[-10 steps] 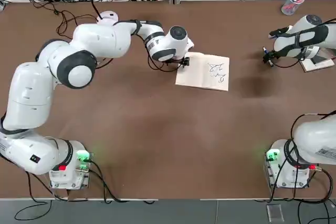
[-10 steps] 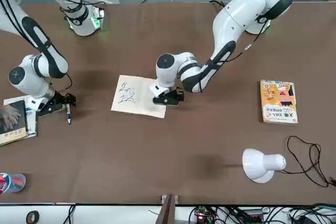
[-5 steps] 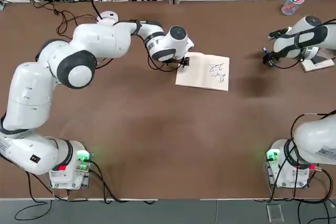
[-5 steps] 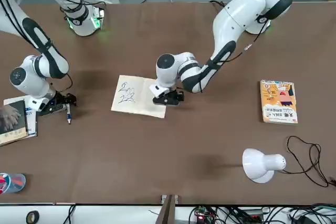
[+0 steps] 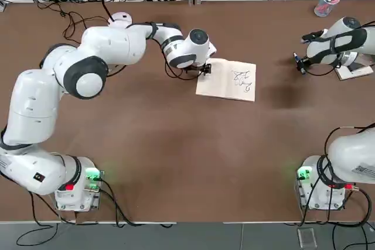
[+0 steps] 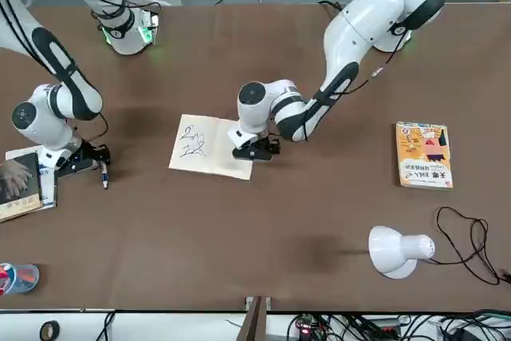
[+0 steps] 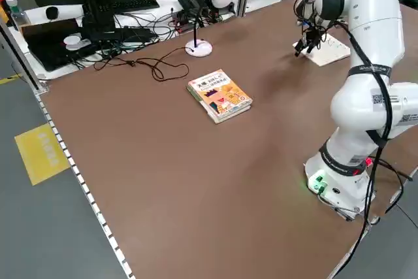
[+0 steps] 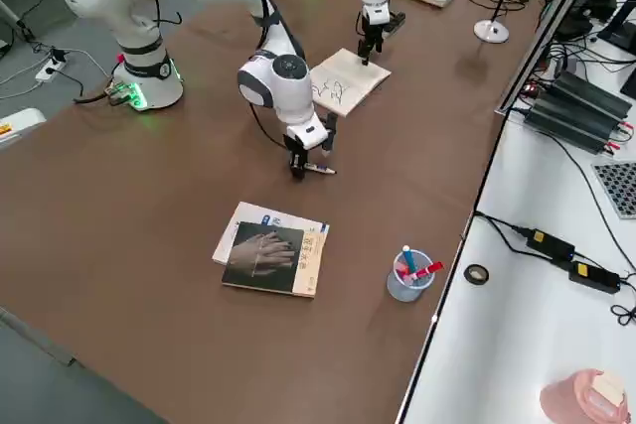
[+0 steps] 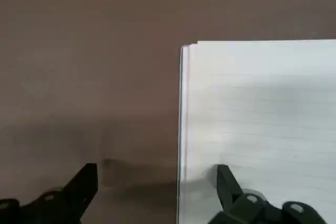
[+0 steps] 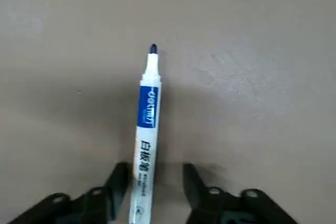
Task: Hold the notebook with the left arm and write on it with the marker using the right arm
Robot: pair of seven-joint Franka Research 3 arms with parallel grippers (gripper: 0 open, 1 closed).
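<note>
- Lying open on the brown tabletop [image 5: 176, 144], the notebook [image 5: 226, 79] carries dark scribbles on its page.
- Pinning the notebook's corner, the left tool [image 9: 157, 195] stands with fingers spread wide: one pad on the page, the other on bare tabletop just beside the edge.
- Well apart from the notebook, the right tool [image 10: 152, 184] sits low over the tabletop, near the dark-covered book [image 8: 270, 257].
- The marker [image 10: 146, 129] lies between the right tool's slightly parted fingers, uncapped tip pointing away; it is not yet gripped.
- Remaining, by my judgement: closing on the marker and picking it up, lifting the left tool off.
</note>
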